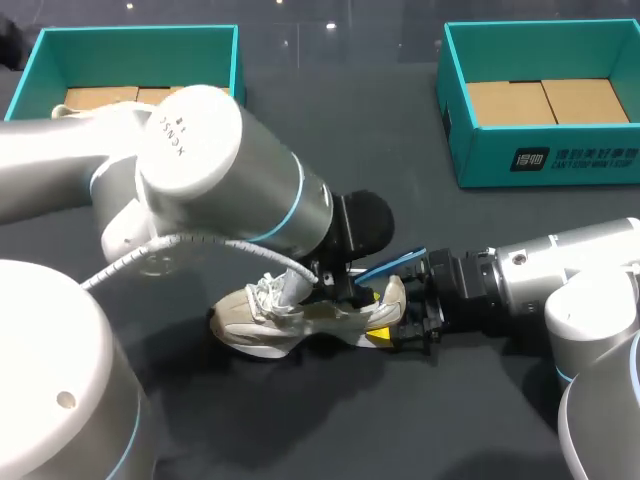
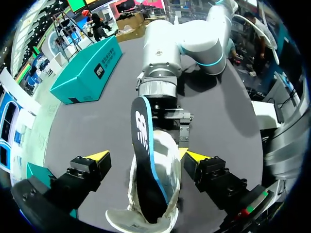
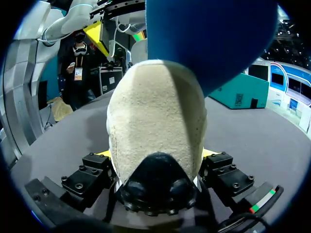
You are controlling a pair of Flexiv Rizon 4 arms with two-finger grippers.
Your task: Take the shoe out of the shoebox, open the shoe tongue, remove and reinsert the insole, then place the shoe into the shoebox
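Tabletop point(image 1: 380, 120) holds two teal shoeboxes point(image 1: 480, 160) point(image 1: 130, 55); left arm point(image 1: 200, 170) hides much of shoe point(image 1: 260, 320).

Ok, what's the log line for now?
shoe on table | insole partly out | right claw shut on shoe | left claw open

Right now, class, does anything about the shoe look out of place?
Yes. The insole juts partway out of the shoe, slanting up past the heel toward the right gripper instead of lying flat inside.
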